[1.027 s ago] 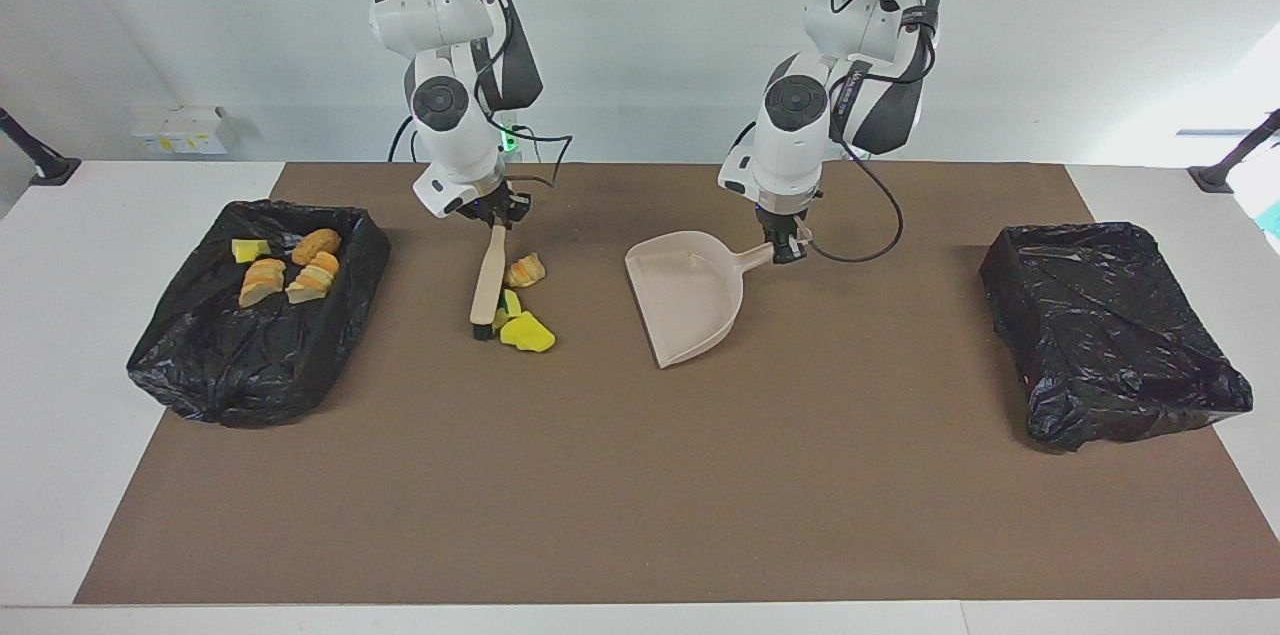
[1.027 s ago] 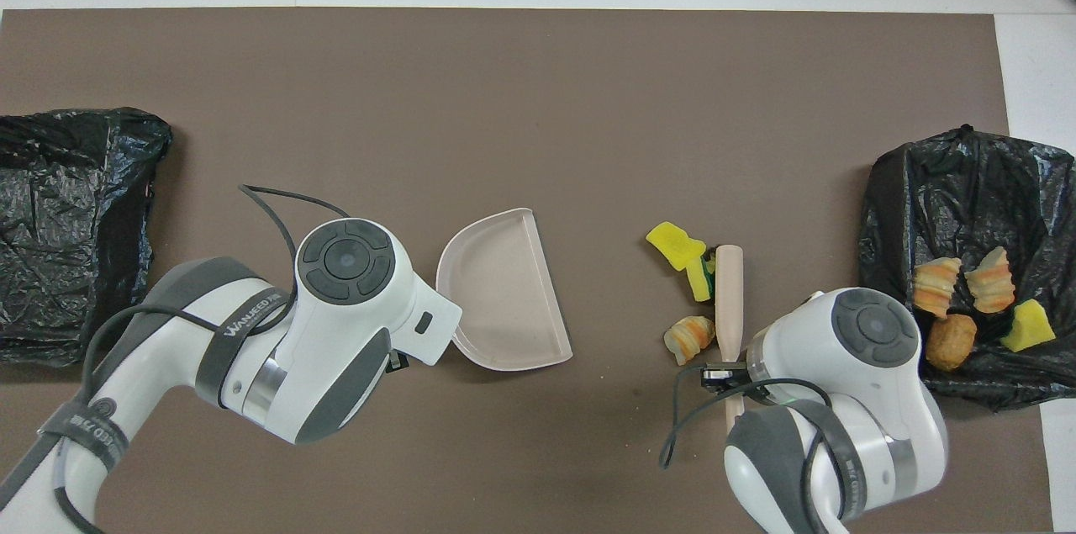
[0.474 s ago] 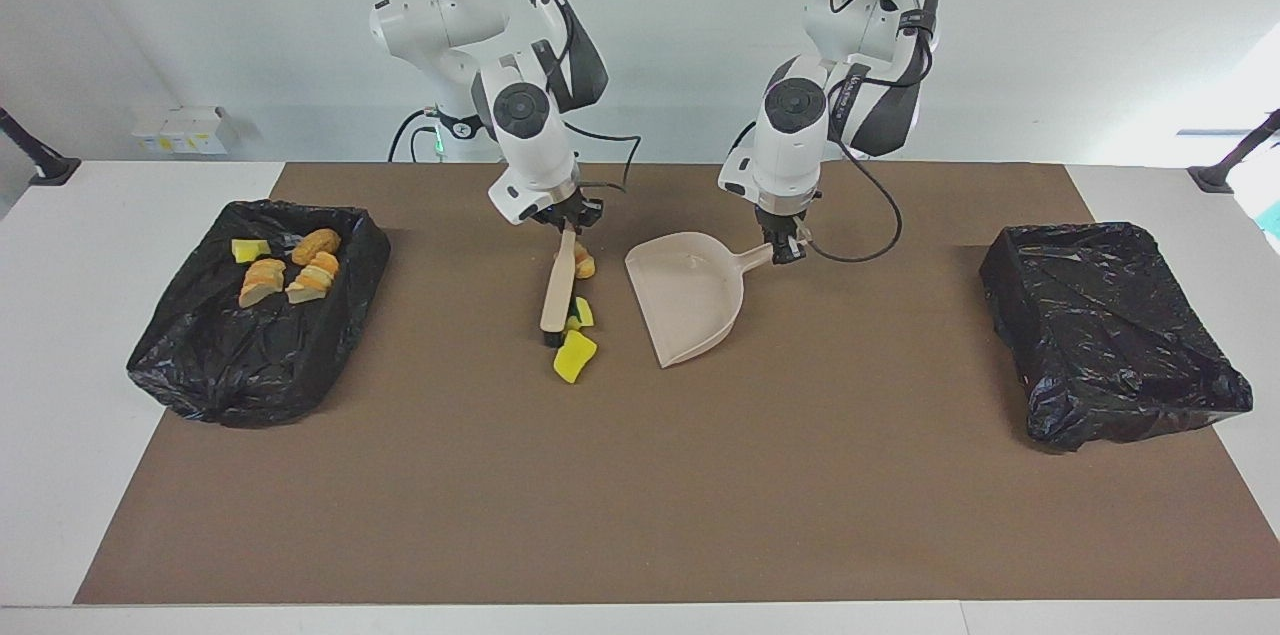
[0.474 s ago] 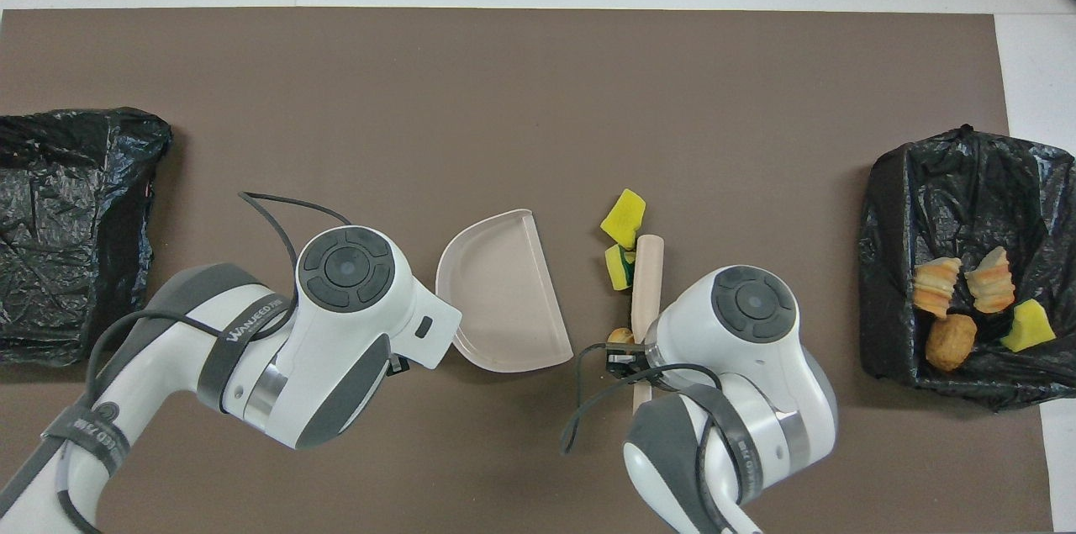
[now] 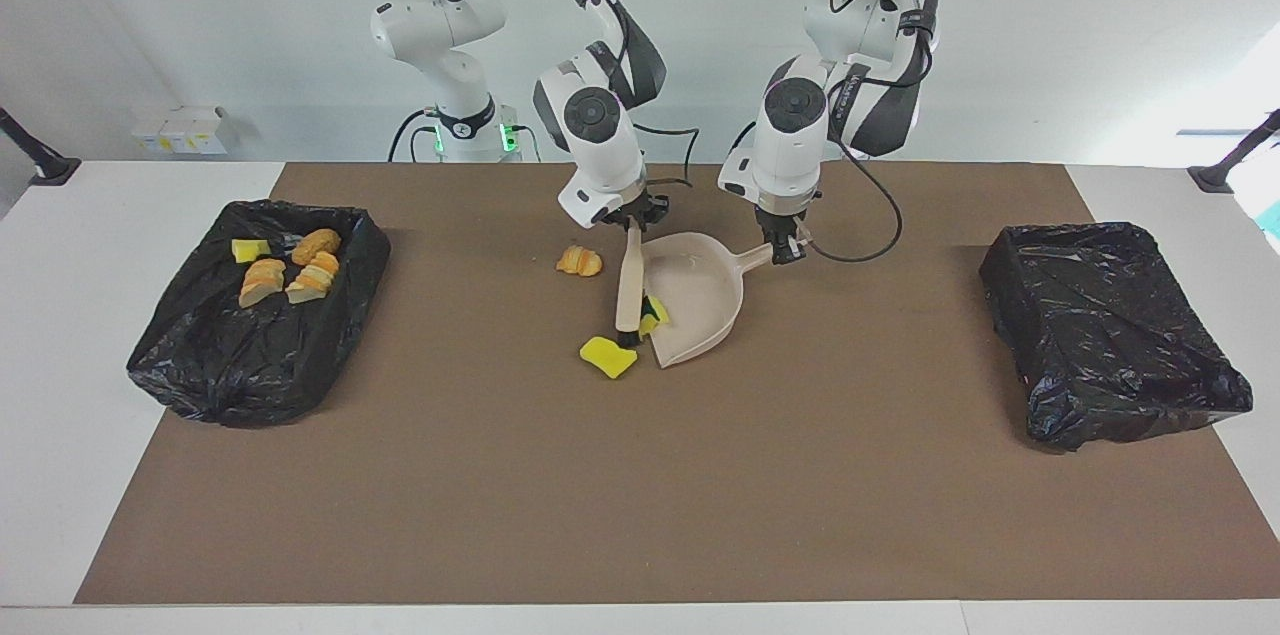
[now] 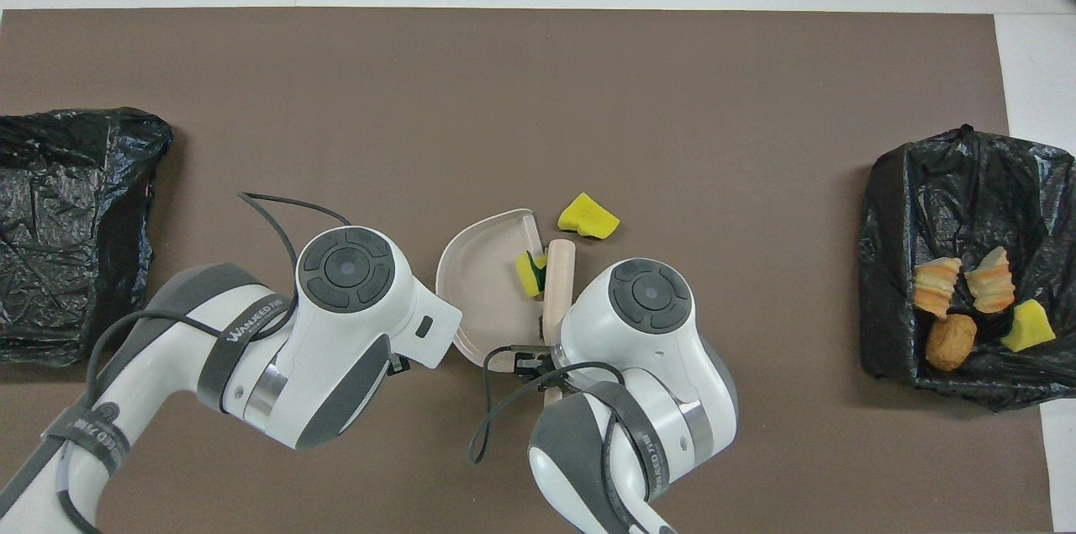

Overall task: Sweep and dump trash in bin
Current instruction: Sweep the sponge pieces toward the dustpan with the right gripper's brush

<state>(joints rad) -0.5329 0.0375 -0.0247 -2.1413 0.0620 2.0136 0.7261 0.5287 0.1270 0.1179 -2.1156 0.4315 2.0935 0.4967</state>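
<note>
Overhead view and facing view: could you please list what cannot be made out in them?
Orange-tan bread-like piece: overhead view, hidden under the right arm.
Left arm's jaws on the beige plastic dustpan handle: overhead view, covered by that arm's wrist.
Black bag-lined bin at the left arm's end: overhead view, cut off by the edge.

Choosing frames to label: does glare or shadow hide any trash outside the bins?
Facing view: no glare on it; the yellow sponge chunk and the bread piece show plainly, with only soft shadows. Overhead view: the bin liner glints, and the right arm, not shadow, covers the bread piece.
</note>
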